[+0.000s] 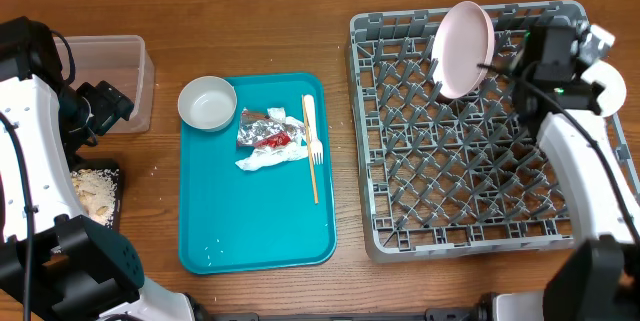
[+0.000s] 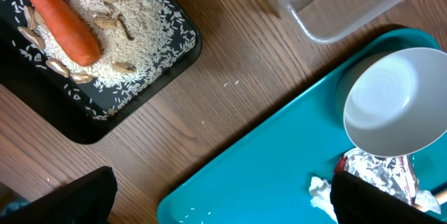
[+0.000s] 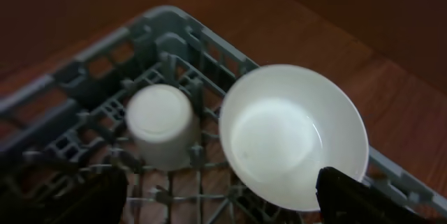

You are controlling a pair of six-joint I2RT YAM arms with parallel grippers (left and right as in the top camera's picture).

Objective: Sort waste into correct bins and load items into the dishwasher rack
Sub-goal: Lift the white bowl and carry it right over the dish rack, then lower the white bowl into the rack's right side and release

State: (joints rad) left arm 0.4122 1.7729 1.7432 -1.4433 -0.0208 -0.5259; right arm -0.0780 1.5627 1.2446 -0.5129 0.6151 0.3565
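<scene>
Spread right gripper (image 3: 220, 196) frames a white bowl (image 3: 293, 140) tilted on dishwasher rack (image 3: 91, 63) pegs, likely for draining, cup (image 3: 160, 126) at nine o'clock; left gripper (image 2: 223, 196) spread too.

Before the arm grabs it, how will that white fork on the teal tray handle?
The fork looks thin and plastic, so probably light and slightly bendy. It lies flat on the smooth teal tray, so it may slide when pushed.
</scene>
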